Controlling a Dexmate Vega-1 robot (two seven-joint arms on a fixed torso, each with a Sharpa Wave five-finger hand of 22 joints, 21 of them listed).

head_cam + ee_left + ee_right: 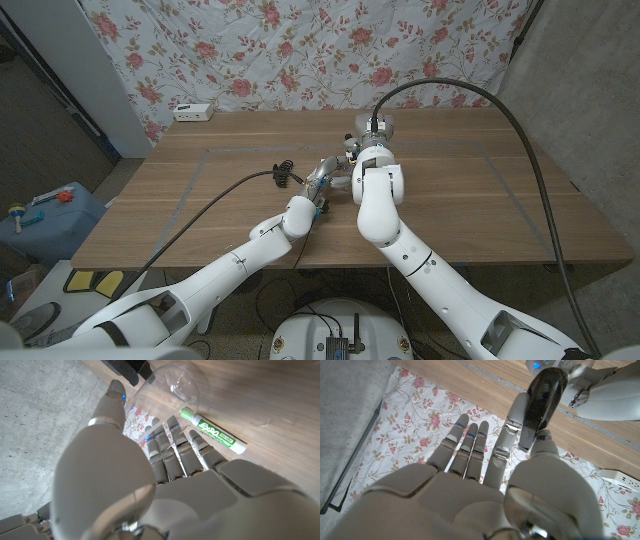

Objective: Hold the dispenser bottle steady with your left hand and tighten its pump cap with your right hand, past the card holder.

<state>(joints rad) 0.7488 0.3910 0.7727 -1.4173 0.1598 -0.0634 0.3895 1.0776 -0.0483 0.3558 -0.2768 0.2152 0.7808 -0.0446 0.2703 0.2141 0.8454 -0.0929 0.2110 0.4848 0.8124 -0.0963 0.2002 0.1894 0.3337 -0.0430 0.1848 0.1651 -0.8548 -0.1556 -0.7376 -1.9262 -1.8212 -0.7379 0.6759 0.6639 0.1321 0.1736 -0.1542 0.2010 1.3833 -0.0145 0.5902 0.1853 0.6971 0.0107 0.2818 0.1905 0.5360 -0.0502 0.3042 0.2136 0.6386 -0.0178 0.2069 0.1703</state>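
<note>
The left hand (150,475) wraps the clear bottle (165,390) near the table's (460,200) middle, beside a green marker (212,430), while the right hand (485,475) pinches its black pump cap (542,395), so tightening looks underway, not finished.

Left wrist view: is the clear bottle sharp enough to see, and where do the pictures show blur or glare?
Left wrist view: the clear bottle is faint, its outline marked mostly by glare, while the green marker is sharp and the left hand soft. Right wrist view: the black pump cap carries highlights; the right hand blurs.
</note>
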